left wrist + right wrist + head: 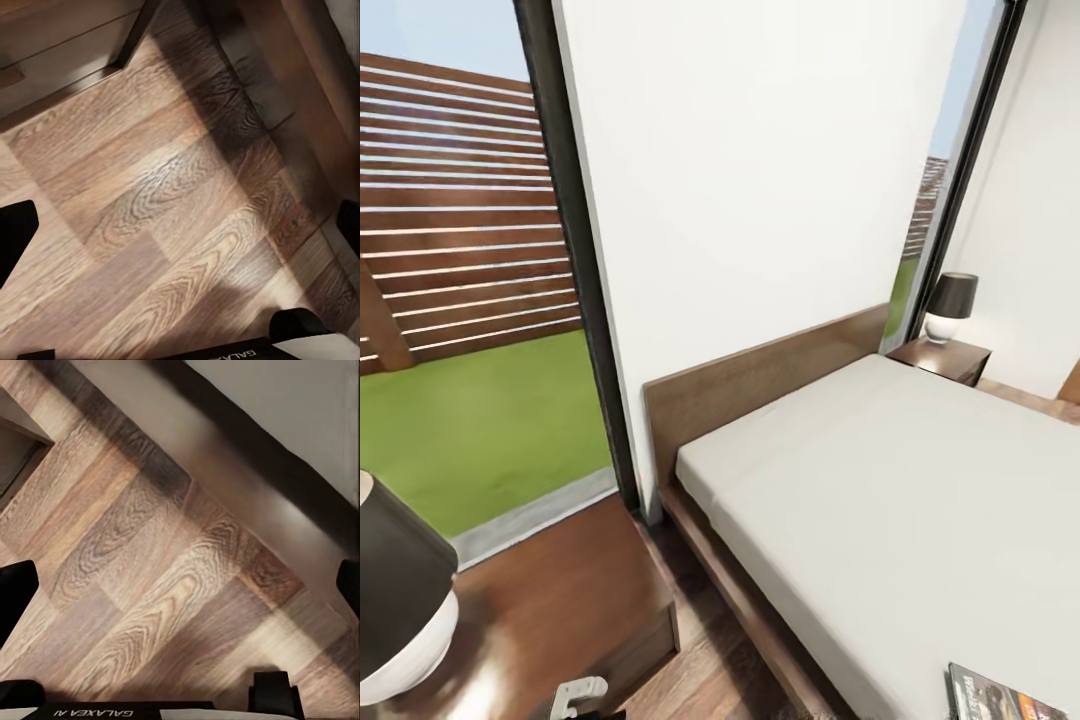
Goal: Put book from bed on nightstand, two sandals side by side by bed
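Wood-plank floor (172, 225) under both tools — spread, empty; bed (900, 500) — grey mattress.

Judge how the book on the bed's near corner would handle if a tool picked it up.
The book looks thin and flat, so probably light and somewhat bendy. It lies flush on the pale mattress, so pinching an edge may be awkward. Its cover looks glossy, possibly slippery.

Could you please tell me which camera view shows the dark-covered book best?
The head view: the thin dark-covered book lies at the pale grey mattress's near corner, cut off by the picture's edge. The wrist views look down on brown wood-plank floor beside the dark wooden bed frame.
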You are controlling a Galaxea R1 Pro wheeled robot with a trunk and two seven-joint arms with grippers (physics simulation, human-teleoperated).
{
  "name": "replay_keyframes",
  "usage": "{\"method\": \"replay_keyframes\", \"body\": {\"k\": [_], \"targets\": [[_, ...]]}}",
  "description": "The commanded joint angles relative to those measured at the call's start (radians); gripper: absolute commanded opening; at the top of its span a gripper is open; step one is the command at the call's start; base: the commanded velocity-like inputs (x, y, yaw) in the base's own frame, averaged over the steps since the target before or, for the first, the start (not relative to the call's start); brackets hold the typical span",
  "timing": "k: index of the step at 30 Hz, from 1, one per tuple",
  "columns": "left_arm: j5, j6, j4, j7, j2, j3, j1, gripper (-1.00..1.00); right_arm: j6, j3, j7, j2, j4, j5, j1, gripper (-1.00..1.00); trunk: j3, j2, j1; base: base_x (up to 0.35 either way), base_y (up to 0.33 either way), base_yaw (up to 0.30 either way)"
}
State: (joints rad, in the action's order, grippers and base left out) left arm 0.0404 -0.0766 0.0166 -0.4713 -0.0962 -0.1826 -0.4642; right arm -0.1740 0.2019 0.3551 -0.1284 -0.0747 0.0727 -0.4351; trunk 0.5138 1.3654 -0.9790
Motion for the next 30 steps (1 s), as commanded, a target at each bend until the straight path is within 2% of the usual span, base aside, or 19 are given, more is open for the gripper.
{"method": "replay_keyframes", "body": {"k": [1, 12, 30], "targets": [[0.004, -0.002, -0.001, -0.004, 0.000, -0.001, -0.001, 1.00, -0.005, 0.002, 0.006, 0.000, -0.005, 0.008, -0.002, 1.00, 0.001, 0.001, 0.000, 0.000, 0.000, -0.284], [0.004, -0.002, -0.001, -0.004, 0.000, -0.001, -0.001, 1.00, -0.005, 0.002, 0.004, 0.000, -0.005, 0.007, -0.002, 1.00, 0.001, 0.001, 0.000, 0.000, 0.000, -0.251], [0.004, -0.002, -0.001, -0.004, 0.000, -0.001, -0.001, 1.00, -0.005, 0.002, 0.004, 0.001, -0.005, 0.006, -0.002, 1.00, -0.055, -0.125, 0.069, 0.000, 0.000, -0.007]]}}
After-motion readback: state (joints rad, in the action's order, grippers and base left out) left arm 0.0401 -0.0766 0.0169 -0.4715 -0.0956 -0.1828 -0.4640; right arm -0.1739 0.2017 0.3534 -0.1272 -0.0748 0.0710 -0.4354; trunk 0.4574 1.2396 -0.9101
